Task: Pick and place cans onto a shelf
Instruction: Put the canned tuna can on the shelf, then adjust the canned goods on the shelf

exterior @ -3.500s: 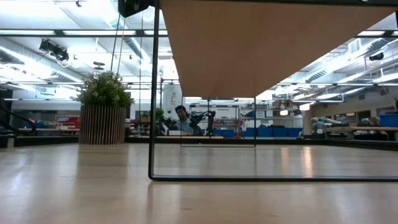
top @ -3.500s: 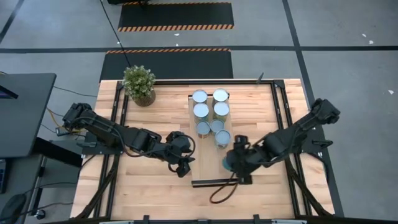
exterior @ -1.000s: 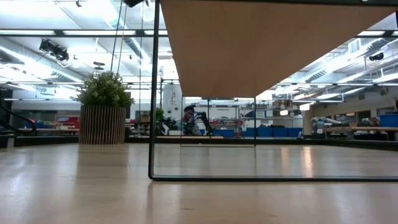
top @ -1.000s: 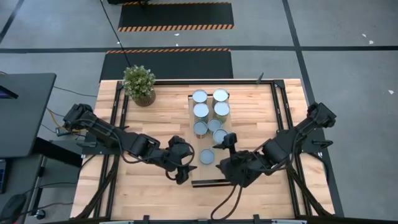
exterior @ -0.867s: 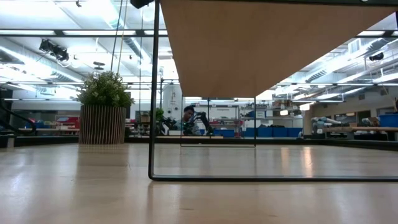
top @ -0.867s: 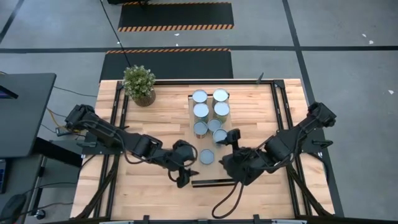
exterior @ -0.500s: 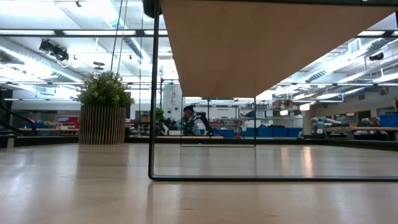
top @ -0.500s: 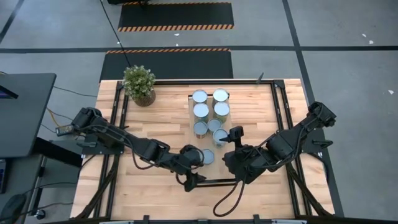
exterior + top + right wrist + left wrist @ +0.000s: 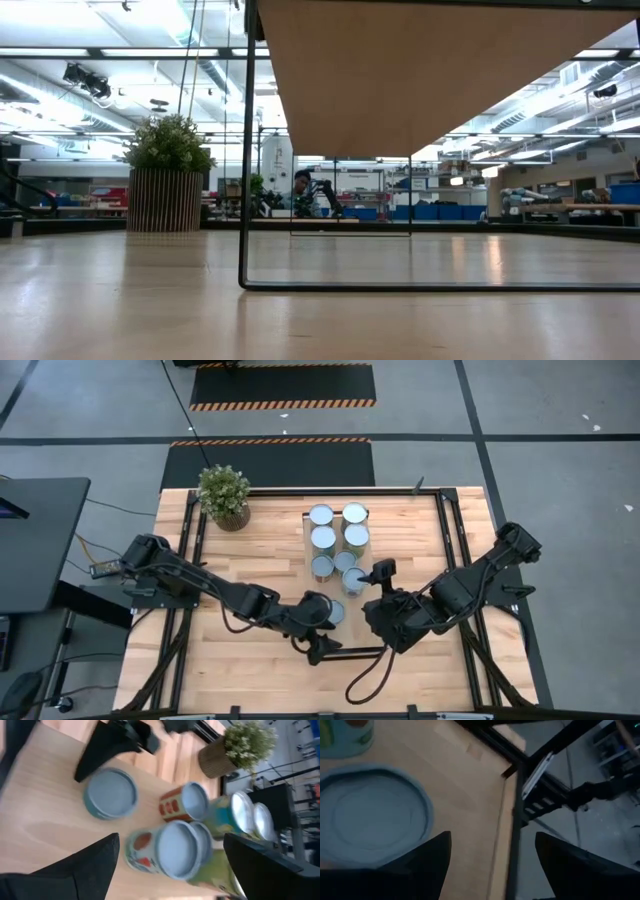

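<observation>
Left gripper [image 9: 322, 632] has swung in over shelf [image 9: 331, 555] near end, jaws wide, nearest can [image 9: 333, 611] at its 1 o'clock. Right gripper [image 9: 376, 603] has risen beside the clustered cans, jaws wide, empty. Eight cans stand on shelf; handoff to left arm likely.

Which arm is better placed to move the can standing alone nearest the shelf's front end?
Left. The left gripper, fingers open, hovers right beside the lone round blue-grey-topped metal can on the light-wood shelf; the right gripper sits by the clustered cans.
</observation>
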Robot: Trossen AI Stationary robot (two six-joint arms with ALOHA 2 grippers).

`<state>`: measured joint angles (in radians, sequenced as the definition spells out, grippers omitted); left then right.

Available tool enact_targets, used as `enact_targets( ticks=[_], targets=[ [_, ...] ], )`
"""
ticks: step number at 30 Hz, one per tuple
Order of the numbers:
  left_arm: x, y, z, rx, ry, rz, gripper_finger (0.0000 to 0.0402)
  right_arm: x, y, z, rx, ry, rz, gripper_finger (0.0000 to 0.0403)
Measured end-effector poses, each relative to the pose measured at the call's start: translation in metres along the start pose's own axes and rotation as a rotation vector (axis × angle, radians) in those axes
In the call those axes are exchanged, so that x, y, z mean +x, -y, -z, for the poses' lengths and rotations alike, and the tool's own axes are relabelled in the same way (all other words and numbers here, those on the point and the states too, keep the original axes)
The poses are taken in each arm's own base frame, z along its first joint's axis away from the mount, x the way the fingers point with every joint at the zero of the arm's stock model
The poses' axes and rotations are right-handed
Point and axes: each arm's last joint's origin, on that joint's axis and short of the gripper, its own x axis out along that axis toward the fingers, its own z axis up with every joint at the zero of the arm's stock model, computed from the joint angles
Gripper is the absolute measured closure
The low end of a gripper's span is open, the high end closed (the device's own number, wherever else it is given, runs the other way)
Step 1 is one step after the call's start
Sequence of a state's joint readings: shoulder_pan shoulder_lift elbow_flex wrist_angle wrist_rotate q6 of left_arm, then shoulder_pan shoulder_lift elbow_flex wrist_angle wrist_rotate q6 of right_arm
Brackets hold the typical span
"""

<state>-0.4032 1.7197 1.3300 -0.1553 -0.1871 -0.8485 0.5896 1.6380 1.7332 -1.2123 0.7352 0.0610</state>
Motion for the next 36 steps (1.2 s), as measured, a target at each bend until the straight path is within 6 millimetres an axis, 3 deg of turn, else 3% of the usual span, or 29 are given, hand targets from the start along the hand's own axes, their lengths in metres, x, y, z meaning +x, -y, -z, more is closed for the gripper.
enact_targets(
  ticks=[11,26,32,36],
  targets=[
    [0.006,-0.018,-0.001,0.052,0.036,-0.178,0.0109,-0.017,0.016,0.013,0.074,-0.011,-0.02,0.0037],
    [0.006,-0.026,-0.008,0.162,0.069,-0.257,0.0109,-0.018,0.018,0.022,0.121,-0.08,-0.019,0.0037],
    [-0.008,-0.018,-0.008,0.198,0.019,-0.195,0.0109,-0.02,0.018,0.026,0.178,-0.122,-0.067,0.0037],
    [-0.026,-0.025,-0.005,0.209,-0.061,-0.292,0.0109,-0.02,0.018,0.027,0.194,-0.129,-0.078,0.0037]
  ],
)
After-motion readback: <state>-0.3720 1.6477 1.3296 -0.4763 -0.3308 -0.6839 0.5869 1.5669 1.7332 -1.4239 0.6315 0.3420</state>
